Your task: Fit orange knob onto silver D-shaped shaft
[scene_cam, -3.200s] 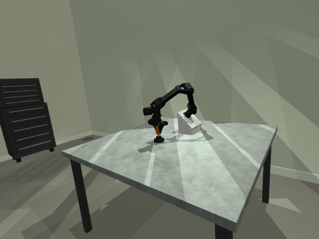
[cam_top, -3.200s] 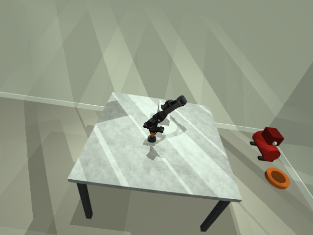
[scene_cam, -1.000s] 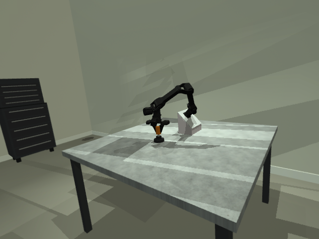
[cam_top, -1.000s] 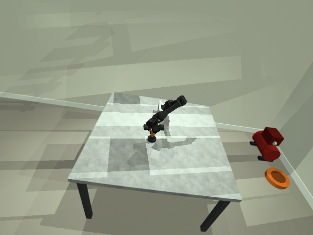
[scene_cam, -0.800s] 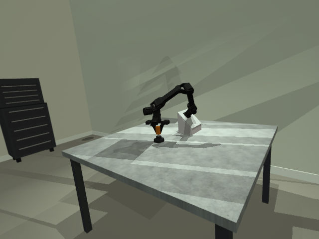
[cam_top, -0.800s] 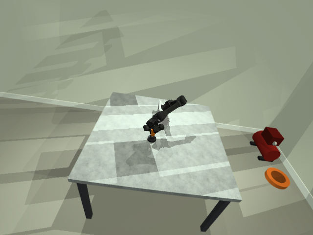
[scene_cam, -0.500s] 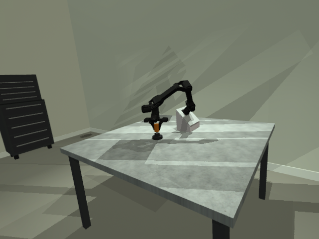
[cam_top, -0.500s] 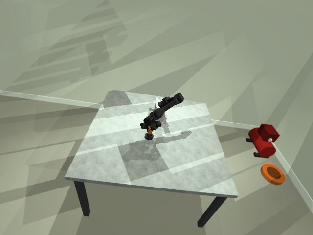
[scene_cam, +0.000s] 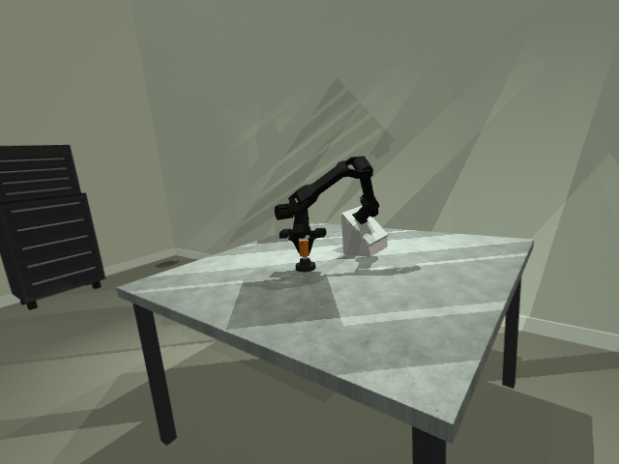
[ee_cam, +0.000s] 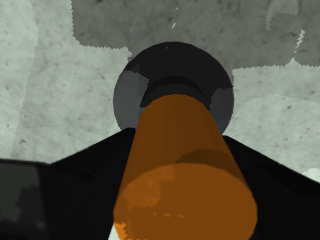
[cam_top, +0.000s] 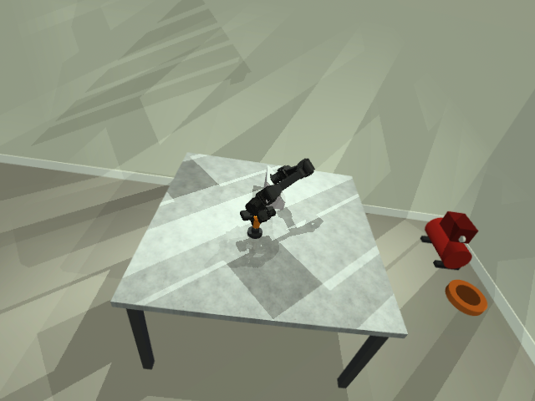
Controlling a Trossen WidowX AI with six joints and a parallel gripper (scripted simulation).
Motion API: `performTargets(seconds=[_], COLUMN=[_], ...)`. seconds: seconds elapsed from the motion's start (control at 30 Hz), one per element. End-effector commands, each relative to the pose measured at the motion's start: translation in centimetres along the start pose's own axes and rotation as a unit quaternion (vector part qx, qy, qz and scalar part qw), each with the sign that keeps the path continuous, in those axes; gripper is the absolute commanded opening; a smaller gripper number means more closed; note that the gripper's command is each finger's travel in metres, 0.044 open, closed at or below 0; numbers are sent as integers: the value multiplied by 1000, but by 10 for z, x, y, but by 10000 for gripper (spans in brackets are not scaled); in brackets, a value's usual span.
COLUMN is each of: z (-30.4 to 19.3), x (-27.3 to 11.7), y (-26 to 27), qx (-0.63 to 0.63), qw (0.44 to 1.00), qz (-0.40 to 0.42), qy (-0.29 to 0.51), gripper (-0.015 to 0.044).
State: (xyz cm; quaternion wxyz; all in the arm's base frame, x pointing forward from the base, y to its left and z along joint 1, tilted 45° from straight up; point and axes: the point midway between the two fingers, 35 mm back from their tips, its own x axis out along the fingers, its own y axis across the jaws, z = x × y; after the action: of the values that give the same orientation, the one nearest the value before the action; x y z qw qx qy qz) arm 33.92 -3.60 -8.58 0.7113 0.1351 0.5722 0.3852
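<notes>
The orange knob (cam_top: 256, 224) (scene_cam: 304, 248) (ee_cam: 177, 125) is upright between the fingers of my gripper (cam_top: 257, 221) (scene_cam: 304, 246) (ee_cam: 176, 140), which is shut on it. The black round pedestal (cam_top: 255, 234) (scene_cam: 305, 267) (ee_cam: 172, 57) stands on the table under the knob. The knob's lower end is just above the pedestal's raised middle in the exterior view, and it looks roughly centred over it in the wrist view. The silver shaft, its flat side and the hole under the knob are hidden, so I cannot tell whether the flats line up.
A white sloped block (scene_cam: 354, 240) under the arm's base stands on the grey table (cam_top: 207, 285) (scene_cam: 399, 319). Off the table are a red machine (cam_top: 445, 243), an orange ring (cam_top: 451, 297) on the floor and a dark drawer cabinet (scene_cam: 49, 234).
</notes>
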Motion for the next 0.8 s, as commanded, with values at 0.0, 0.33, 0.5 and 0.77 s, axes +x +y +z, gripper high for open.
performTargets(seconds=[0.0, 0.33, 0.5, 0.77], z=[0, 0, 0, 0], x=[0, 1, 1, 2], y=[0, 0, 0, 0], qx=[10, 32, 15, 16], qw=[1000, 999, 1000, 1000], qz=[0, 0, 0, 0], qy=[-1, -1, -1, -1], gripper=[0, 0, 0, 0])
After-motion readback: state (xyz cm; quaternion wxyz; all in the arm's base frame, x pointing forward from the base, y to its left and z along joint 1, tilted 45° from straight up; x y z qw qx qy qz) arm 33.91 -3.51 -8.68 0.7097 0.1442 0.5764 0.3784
